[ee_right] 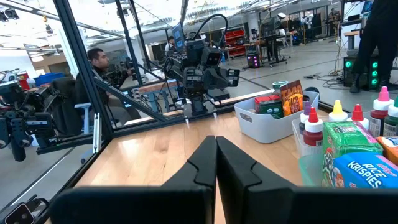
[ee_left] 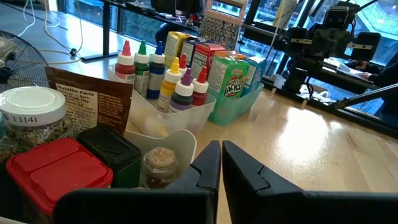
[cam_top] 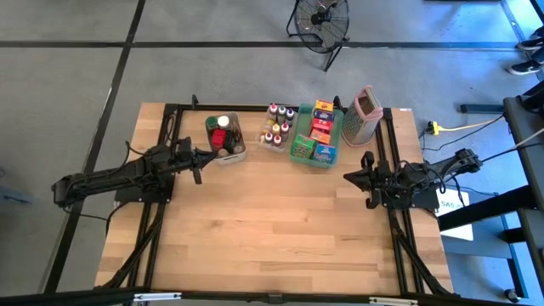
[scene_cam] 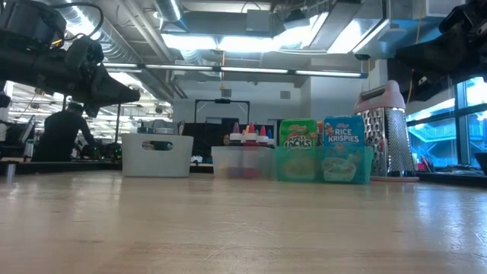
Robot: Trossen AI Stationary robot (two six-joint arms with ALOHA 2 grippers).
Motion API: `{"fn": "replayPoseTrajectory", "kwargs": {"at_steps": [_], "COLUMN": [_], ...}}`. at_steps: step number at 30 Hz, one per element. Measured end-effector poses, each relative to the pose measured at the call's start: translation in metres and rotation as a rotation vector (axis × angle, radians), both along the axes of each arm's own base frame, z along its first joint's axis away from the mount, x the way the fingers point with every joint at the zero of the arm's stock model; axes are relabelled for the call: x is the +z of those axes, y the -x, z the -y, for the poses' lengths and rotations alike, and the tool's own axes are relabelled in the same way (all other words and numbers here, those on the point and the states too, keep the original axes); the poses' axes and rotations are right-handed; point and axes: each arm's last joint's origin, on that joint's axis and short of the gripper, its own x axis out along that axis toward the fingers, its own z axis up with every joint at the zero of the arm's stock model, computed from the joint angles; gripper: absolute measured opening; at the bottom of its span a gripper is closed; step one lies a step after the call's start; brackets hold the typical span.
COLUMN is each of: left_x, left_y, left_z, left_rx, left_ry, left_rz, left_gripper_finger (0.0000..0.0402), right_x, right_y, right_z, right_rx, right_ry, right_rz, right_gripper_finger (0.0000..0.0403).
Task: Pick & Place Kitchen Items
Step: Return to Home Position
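Observation:
The kitchen items stand in three containers along the table's far edge. A white bin [cam_top: 225, 136] holds jars and a red-lidded tin [ee_left: 59, 171]. A clear bin [cam_top: 278, 126] holds small bottles with coloured caps [ee_left: 163, 71]. A green tray [cam_top: 317, 134] holds small food boxes [ee_left: 227, 73]. My left gripper [cam_top: 200, 161] hovers shut just on the near-left side of the white bin, touching nothing. My right gripper [cam_top: 355, 174] is shut too, near the table's right edge, on the near side of the green tray and apart from it.
A tall pinkish box grater [cam_top: 364, 115] stands at the far right beside the green tray. Bare wood [cam_top: 272, 229] fills the table's middle and near half. A fan [cam_top: 321, 21] stands on the floor beyond the far edge. A person [scene_cam: 61, 133] sits in the room behind.

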Motion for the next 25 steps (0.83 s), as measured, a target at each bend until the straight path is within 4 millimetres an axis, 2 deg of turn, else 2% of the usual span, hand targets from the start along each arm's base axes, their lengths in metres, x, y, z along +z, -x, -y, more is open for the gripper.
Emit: {"fn": "replayPoseTrajectory", "kwargs": {"at_steps": [25], "left_x": [0.0], "left_y": [0.0], "left_z": [0.0], "left_rx": [0.0], "left_ry": [0.0], "left_rz": [0.0], "left_gripper_finger": [0.0013], "right_x": [0.0], "right_y": [0.0], "right_z": [0.0], "right_rx": [0.0], "right_ry": [0.0], "right_rz": [0.0], "right_gripper_finger": [0.0009]}}
